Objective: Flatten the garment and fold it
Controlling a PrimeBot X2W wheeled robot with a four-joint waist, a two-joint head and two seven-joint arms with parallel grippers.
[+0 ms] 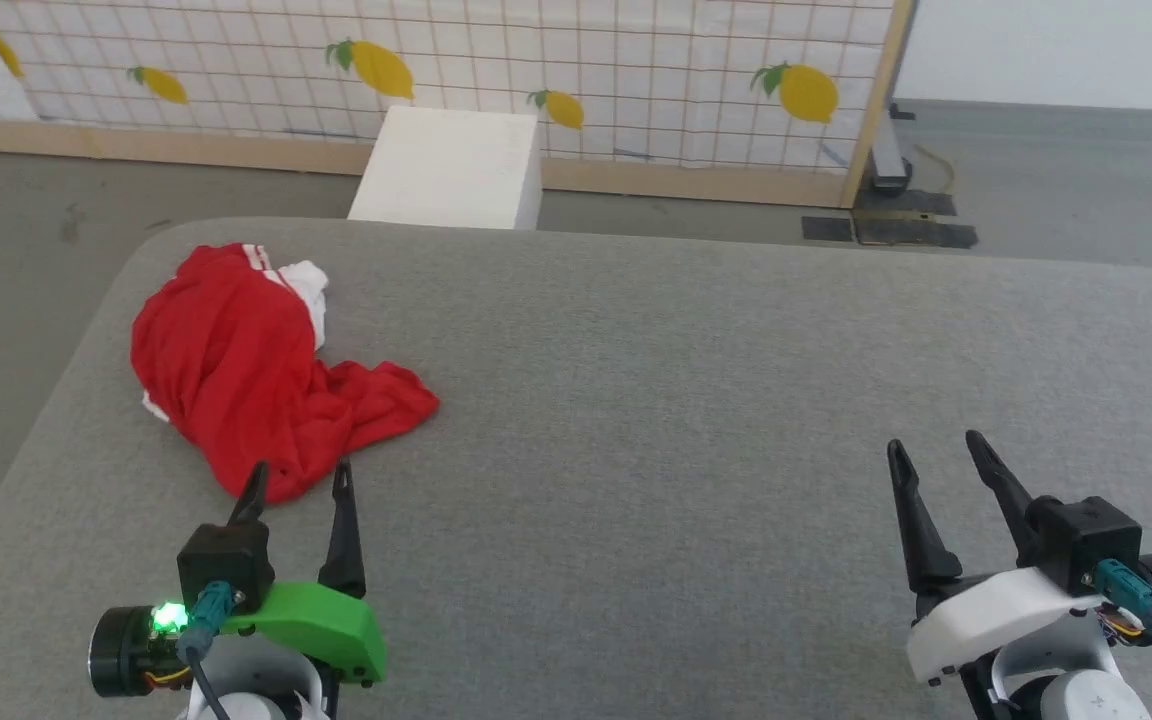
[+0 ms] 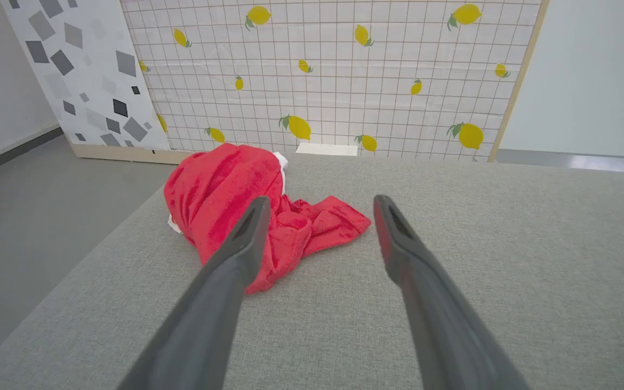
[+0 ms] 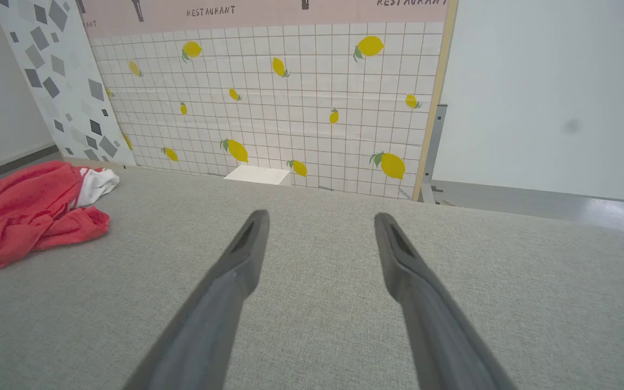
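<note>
Both arms are reaching forward from the near edge of the desk (image 1: pixel 696 400), with their fingers pointing toward the far edge.

The left tool (image 1: pixel 299 468) is hovering over the near-left part of the desk. Its fingers are spread apart and gripping nothing. The fingertips are hovering well above the desk near the near end of the garment (image 1: pixel 246 370); they are not touching it.

The right tool (image 1: pixel 935 441) is hovering over the near-right part, well apart from the garment, likewise released and empty.

The garment is lying crumpled near the far-left corner. Its long axis is running roughly from the far edge toward the near edge, alongside the left edge. The white sleeve and striped trim are facing the far edge, and a red fold is jutting out toward the desk's middle.
</note>
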